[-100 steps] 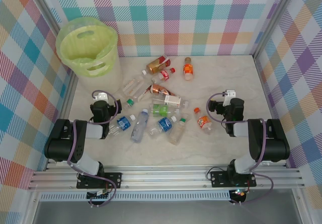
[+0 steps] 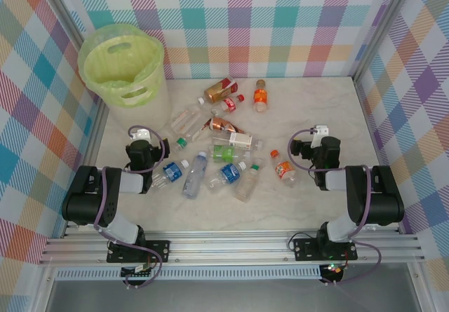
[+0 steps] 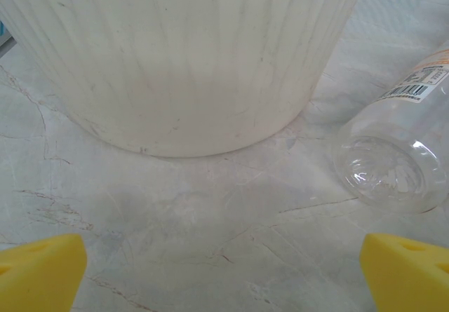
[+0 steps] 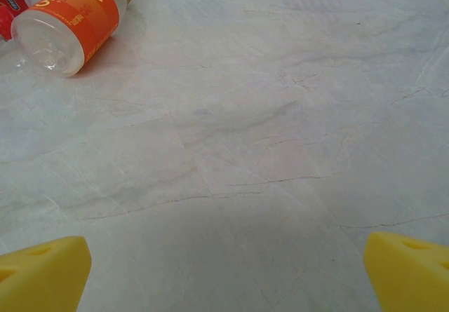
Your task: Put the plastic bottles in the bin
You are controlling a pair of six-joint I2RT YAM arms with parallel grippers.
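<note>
Top external view: the plastic bottles [image 2: 226,153] all lie on the desk [image 2: 330,109], scattered from its far edge to its middle. None can be seen in the bin [image 2: 144,96], which stands in the far left corner. Your left fingers [image 3: 42,270] and right fingers [image 4: 407,266] are spread wide and hold nothing.

Risks, as judged:
- The bottles are round and lie on their sides, so an off-centre pinch is likely to roll or squirt one away.
- The middle cluster is packed, several of them touching. Closing on one will probably shove its neighbours.
- The bin is tall. A low carry could strike its wall and shift or tip it.

Surroundings: the left fingers face the bin's pale ribbed wall at close range, with a clear bottle [image 3: 393,172] just to their right. The right fingers face bare desk, with an orange-labelled bottle [image 4: 70,24] beyond them. The cluster and the left arm lie between your right arm and the bin.
</note>
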